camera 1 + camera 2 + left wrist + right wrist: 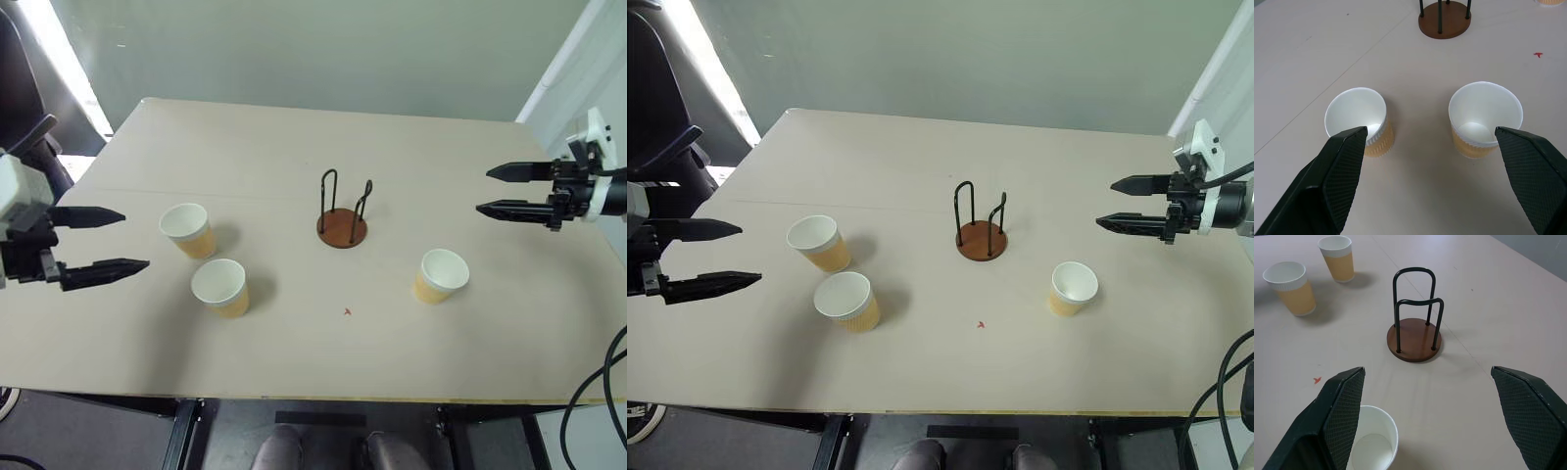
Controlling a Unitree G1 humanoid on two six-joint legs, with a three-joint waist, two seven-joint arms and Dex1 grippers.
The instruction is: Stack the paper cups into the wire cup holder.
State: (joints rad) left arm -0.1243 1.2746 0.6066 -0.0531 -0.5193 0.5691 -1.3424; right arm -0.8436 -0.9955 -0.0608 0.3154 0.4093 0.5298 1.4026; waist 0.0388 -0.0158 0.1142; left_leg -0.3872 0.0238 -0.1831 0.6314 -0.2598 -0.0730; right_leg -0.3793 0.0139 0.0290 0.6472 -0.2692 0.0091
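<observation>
So the beige surface (294, 362) has all three paper cups standing upright on it, none of them stacked. Two sit on the left side: one cup (188, 230) a bit farther back, and another cup (221, 287) just beside it, nearer and slightly to the right. They're close together, but there's a gap between them. The third cup (440, 275) is off on its own to the right, well apart from the other two.

The wire cup holder (343, 213) sits roughly in the middle of the surface, a little farther back than the cups. It's a round reddish-brown base with two black wire loops standing up, and nothing's in it. There's a tiny red mark (347, 312) on the surface, on the near side of the holder.

The left claw (110, 240) hangs over the left edge of the surface, fingers spread wide with nothing between them, pointed toward the two left cups. The right claw (485, 191) hovers over the right side, farther back than the lone cup, also spread wide and empty, aimed inward toward the holder.
</observation>
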